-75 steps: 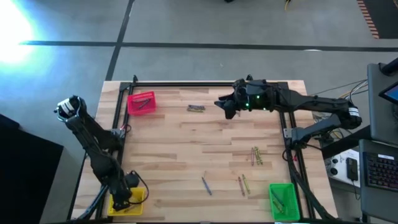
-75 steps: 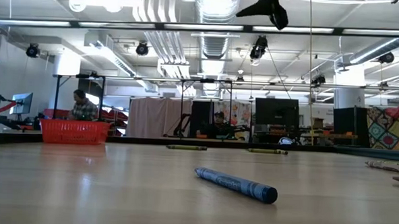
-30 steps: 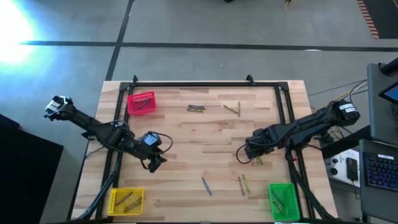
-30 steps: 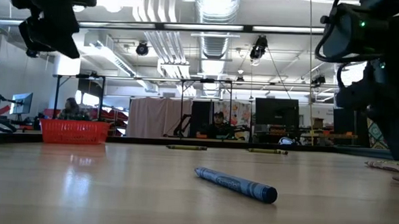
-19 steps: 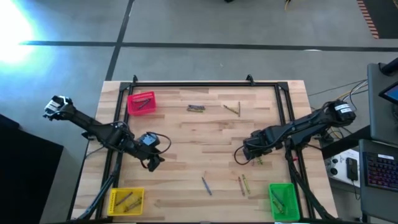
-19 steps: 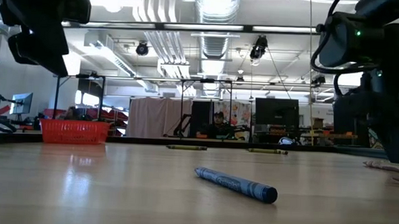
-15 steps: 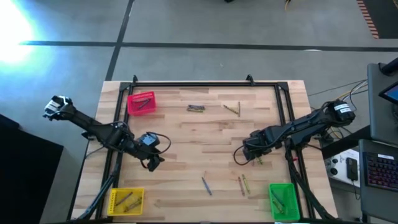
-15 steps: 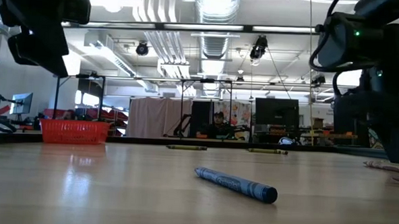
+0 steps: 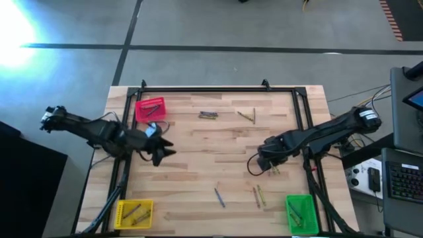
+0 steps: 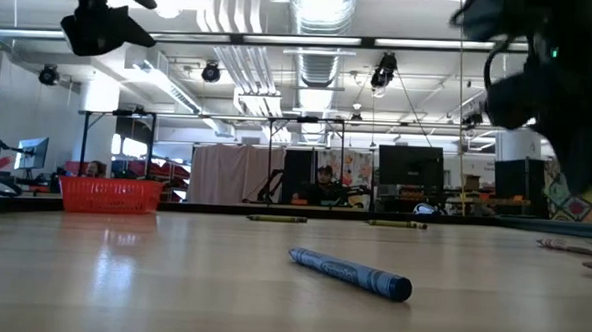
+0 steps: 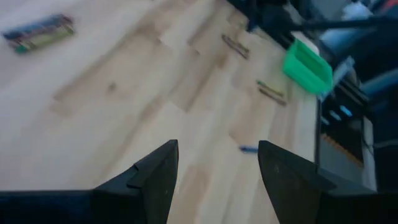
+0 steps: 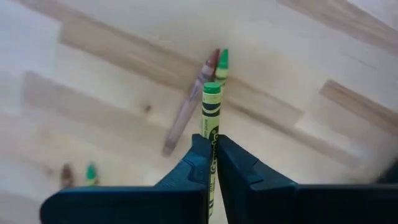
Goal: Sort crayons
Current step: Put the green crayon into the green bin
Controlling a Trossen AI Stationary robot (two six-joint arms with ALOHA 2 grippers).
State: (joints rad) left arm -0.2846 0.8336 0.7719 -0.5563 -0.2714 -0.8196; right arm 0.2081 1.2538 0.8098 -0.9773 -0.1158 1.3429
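My right gripper [image 9: 263, 160] hangs over the table's right half, shut on a green crayon [image 12: 211, 112]. Under it lie a brown crayon [image 12: 186, 112] and another green one [image 12: 222, 61]. My left gripper [image 9: 162, 151] is open above the table's left half, nothing between its fingers [image 11: 217, 177]. More crayons lie flat on the wood: a bundle [image 9: 208, 114] and an olive one [image 9: 246, 116] at the far side, a blue one [image 9: 219, 196] and a red-and-olive pair [image 9: 258, 195] at the near side. My right gripper pinches the green crayon between its two fingers, on the wrapped shaft behind the flat end. The crayon lies along the fingers, its flat end [image 12: 212, 89] sticking out ahead of them. It looks lifted clear of the table, above the brown crayon.
A red bin [image 9: 150, 110] stands at the far left. A yellow bin [image 9: 134, 213] is at the near left and a green bin [image 9: 301, 213] at the near right, each with crayons in it. A black frame [image 9: 205, 89] runs round the tabletop.
My right gripper has come down toward the table and shut on the green crayon. My left gripper has risen and gone toward the far edge, staying open.
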